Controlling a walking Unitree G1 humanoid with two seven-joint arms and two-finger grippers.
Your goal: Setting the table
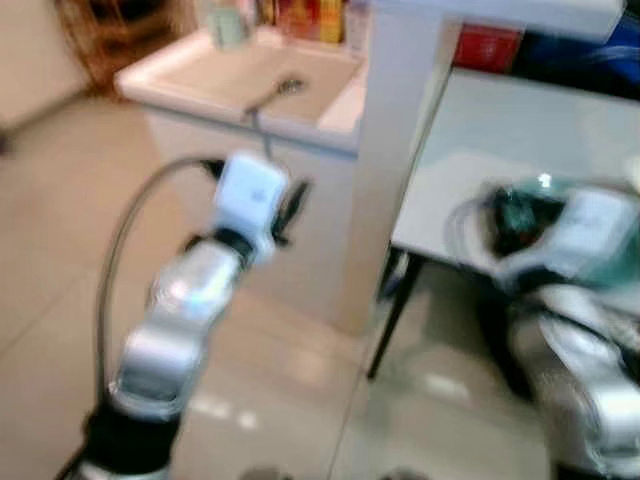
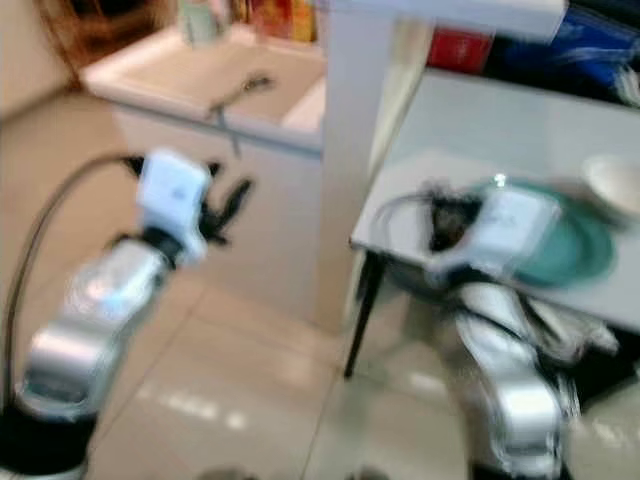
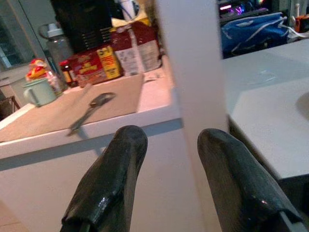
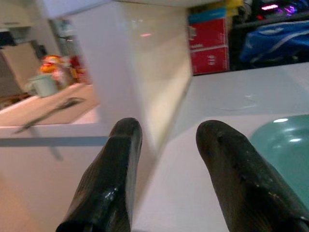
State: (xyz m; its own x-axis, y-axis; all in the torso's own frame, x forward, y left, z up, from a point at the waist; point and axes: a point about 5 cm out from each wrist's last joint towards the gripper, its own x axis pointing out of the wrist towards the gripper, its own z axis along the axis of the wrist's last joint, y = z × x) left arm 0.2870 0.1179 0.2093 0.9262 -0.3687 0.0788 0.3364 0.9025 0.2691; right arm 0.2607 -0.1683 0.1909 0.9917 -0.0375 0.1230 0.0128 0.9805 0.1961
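On table (image 2: 520, 130), one teal plate (image 2: 570, 250), perhaps one bowl (image 2: 615, 185), one spoon (image 3: 89, 110) on counter (image 3: 145, 104)

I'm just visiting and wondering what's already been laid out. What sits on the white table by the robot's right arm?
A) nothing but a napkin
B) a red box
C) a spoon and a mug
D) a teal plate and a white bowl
D: the right eye view shows a teal plate on the white table, with a white bowl just beyond it; the spoon lies on the counter instead.
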